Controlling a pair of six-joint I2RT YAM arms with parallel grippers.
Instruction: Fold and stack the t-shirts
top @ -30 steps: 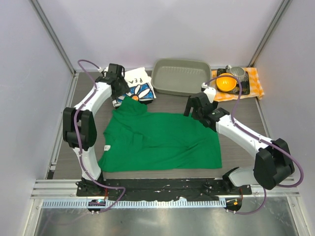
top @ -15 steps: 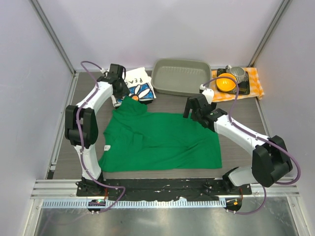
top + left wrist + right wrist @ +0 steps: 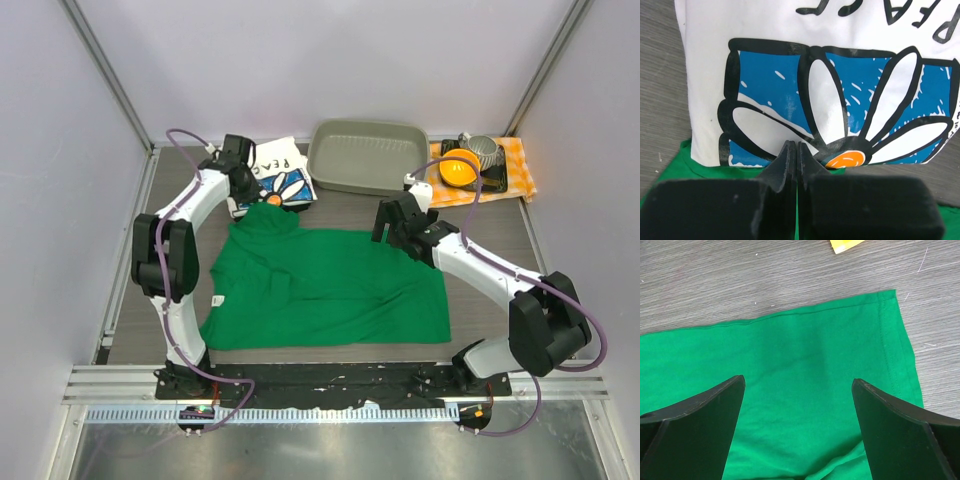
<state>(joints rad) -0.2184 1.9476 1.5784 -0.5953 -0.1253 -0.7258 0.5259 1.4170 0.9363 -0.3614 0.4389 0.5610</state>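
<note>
The green t-shirt (image 3: pixel 330 285) lies spread across the table's middle, with one rumpled corner peaking up toward the back left. There it meets the folded white "PEACE" t-shirt (image 3: pixel 285 175) with its daisy print (image 3: pixel 830 75). My left gripper (image 3: pixel 248 195) (image 3: pixel 798 145) is shut, its tips right at the white t-shirt's lower edge over green cloth (image 3: pixel 675 165). Whether cloth is pinched does not show. My right gripper (image 3: pixel 390 222) (image 3: pixel 798 380) is open wide, low over the green t-shirt's back right corner (image 3: pixel 815 370), nothing between its fingers.
A grey tray (image 3: pixel 312 160) stands at the back centre. At the back right an orange-and-white checked cloth (image 3: pixel 515 165) carries an orange bowl (image 3: pixel 460 168) and a metal cup (image 3: pixel 483 152). The checked cloth's corner lies beyond the shirt's corner.
My left gripper has shut at the border of the two t-shirts. The right gripper has sunk slightly over the green t-shirt's corner.
</note>
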